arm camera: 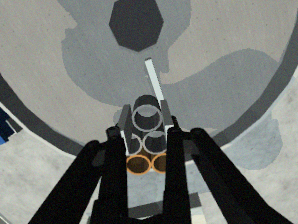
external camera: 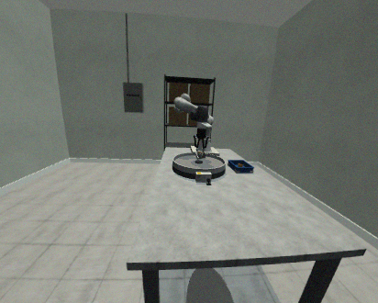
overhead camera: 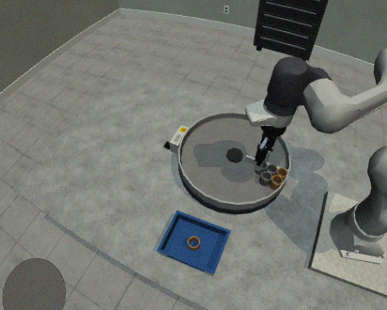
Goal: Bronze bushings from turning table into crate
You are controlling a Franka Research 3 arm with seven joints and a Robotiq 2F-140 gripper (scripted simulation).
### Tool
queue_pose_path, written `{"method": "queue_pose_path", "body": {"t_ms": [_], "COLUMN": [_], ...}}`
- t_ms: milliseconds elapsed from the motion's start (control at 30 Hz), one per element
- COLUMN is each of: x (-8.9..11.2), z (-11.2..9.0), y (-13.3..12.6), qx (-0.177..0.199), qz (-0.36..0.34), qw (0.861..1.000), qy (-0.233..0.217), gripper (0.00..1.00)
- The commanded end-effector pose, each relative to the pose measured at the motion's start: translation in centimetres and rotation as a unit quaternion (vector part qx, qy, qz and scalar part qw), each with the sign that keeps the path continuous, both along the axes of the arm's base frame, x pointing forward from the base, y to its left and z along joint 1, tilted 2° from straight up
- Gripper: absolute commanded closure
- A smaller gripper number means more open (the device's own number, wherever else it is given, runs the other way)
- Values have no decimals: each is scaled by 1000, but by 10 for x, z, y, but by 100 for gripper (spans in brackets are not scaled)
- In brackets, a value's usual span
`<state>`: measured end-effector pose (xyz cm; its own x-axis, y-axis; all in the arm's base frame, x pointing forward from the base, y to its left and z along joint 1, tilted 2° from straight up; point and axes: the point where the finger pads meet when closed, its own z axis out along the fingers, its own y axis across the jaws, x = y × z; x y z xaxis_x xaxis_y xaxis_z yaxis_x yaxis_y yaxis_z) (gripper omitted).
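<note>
The round turning table (overhead camera: 234,160) carries a tight cluster of bushings near its right rim. Two bronze bushings (overhead camera: 278,178) lie at the rim side, with steel bushings (overhead camera: 268,173) beside them. My gripper (overhead camera: 260,162) is down at the inner edge of the cluster. In the wrist view my gripper (arm camera: 146,111) is open around a steel bushing (arm camera: 148,117). Two more steel bushings (arm camera: 155,142) lie behind it, then the two bronze ones (arm camera: 138,164). The blue crate (overhead camera: 193,241) on the worktop in front of the table holds one bronze bushing (overhead camera: 193,242).
A dark hub (overhead camera: 234,155) marks the table's centre. A small box with a yellow label (overhead camera: 178,136) sits at the table's left rim. My base plate (overhead camera: 358,235) is to the right, and a dark shelf (overhead camera: 289,23) stands behind.
</note>
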<state>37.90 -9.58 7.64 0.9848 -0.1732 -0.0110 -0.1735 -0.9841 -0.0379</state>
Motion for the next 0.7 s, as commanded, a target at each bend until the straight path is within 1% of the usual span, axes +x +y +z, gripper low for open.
{"method": "queue_pose_path", "body": {"t_ms": [0,533,667], "x": [0,0,0], "z": [-1,-1,2], "y": [0,0,0], "qx": [-1,-1,-1], "qz": [-1,-1,-1], "qw": [1000,1000,1000], "qy": [0,0,0], "gripper": [100,100,100]}}
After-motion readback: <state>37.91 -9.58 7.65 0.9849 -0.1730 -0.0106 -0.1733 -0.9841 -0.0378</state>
